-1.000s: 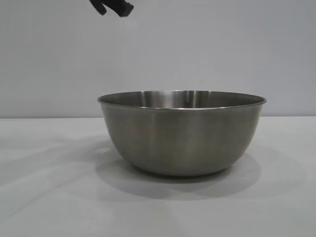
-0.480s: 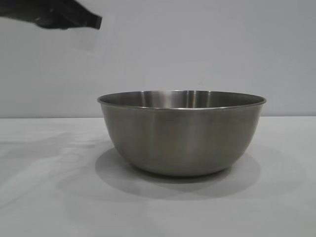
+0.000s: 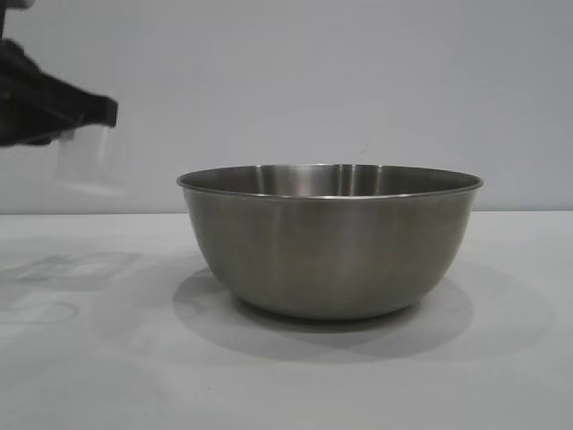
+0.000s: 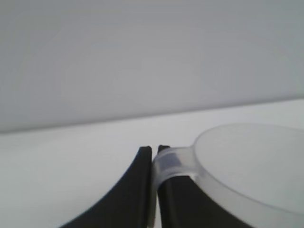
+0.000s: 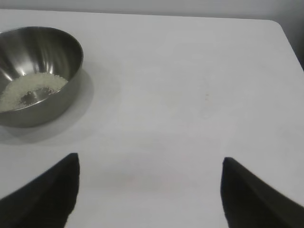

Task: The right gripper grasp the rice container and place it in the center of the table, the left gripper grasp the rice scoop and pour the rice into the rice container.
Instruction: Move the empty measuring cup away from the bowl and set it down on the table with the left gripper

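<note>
The rice container (image 3: 329, 240), a large steel bowl, stands on the white table (image 3: 89, 376) in the middle of the exterior view. It also shows in the right wrist view (image 5: 35, 71) with a heap of rice (image 5: 31, 89) in its bottom. My left gripper (image 3: 98, 115) is at the far left, above the table, shut on the loop handle of the clear rice scoop (image 3: 85, 159). In the left wrist view the gripper (image 4: 154, 151) pinches the handle of the scoop (image 4: 247, 166), which looks empty. My right gripper (image 5: 149, 161) is open and empty over bare table, away from the bowl.
A plain grey wall (image 3: 358, 81) stands behind the table. The table's far right corner (image 5: 278, 26) shows in the right wrist view. Faint shadows lie on the table left of the bowl.
My left gripper with the scoop has moved left and down, from above the bowl's left rim to the far left edge of the exterior view. The bowl has not moved.
</note>
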